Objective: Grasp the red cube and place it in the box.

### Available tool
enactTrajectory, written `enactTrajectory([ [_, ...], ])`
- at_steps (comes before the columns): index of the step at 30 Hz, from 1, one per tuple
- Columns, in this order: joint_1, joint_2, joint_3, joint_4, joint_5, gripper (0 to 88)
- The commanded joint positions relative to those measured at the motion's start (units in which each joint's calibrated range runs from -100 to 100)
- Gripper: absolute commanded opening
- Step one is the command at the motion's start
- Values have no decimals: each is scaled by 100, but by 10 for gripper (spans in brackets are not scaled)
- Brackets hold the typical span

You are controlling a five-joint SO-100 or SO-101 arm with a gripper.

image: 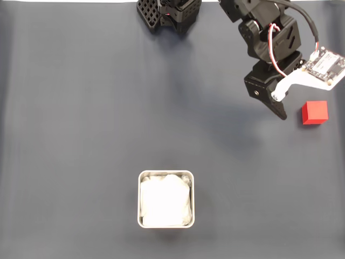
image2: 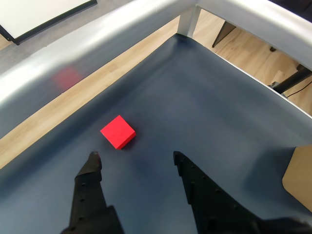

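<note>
The red cube [image: 315, 112] lies on the dark mat at the right edge of the fixed view, just right of my gripper [image: 280, 108]. In the wrist view the red cube [image2: 118, 131] sits a short way beyond my gripper [image2: 134, 156] and slightly left of the gap; the black fingers stand open and hold nothing. The box [image: 139, 200], a square silvery tin with white lining, stands at the lower middle of the fixed view, far from the cube and the gripper.
The black arm reaches in from the top edge. In the wrist view a silvery rail [image2: 146, 19] borders the mat close behind the cube, with wooden floor beyond. Bare dark mat [image: 81, 135] spreads between the arm and the box.
</note>
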Motion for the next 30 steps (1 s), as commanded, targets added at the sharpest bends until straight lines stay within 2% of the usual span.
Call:
enactTrajectory([
  [1, -85, 86, -107, -273, 20, 351],
  [30, -369, 1533, -928, -1002, -103, 356],
])
